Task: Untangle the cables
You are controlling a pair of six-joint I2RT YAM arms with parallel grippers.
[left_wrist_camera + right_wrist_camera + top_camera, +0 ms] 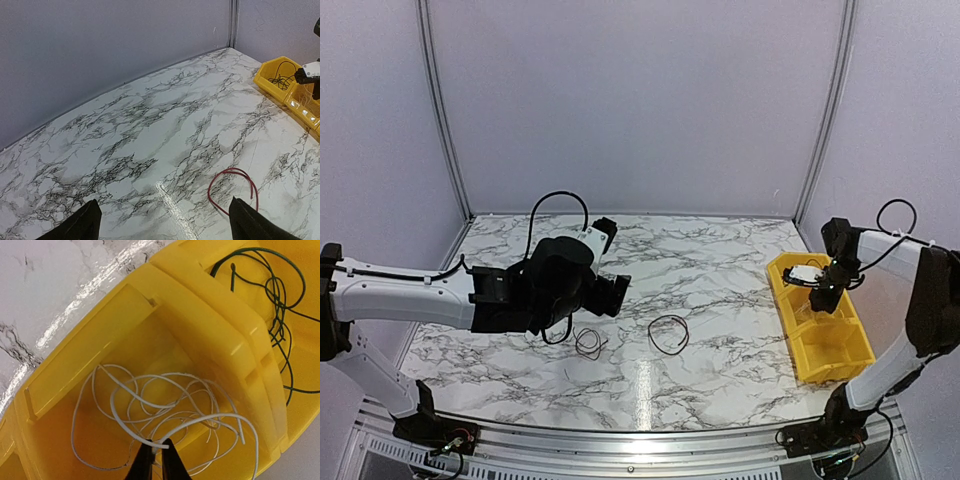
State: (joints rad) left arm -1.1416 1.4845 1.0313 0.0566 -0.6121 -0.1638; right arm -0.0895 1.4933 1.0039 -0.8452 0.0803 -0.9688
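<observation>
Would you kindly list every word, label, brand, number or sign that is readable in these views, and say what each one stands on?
None: no readable text shows in any view.
The yellow bin, the white cable, the red cable and the marble table show no lettering.
The arm bases are too small to tell.

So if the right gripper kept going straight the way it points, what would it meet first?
The white cables piled in the yellow bin, just ahead of the right gripper, whose shut tips seem to pinch one strand. Past them, probably the bin floor; depth is hard to judge.
</observation>
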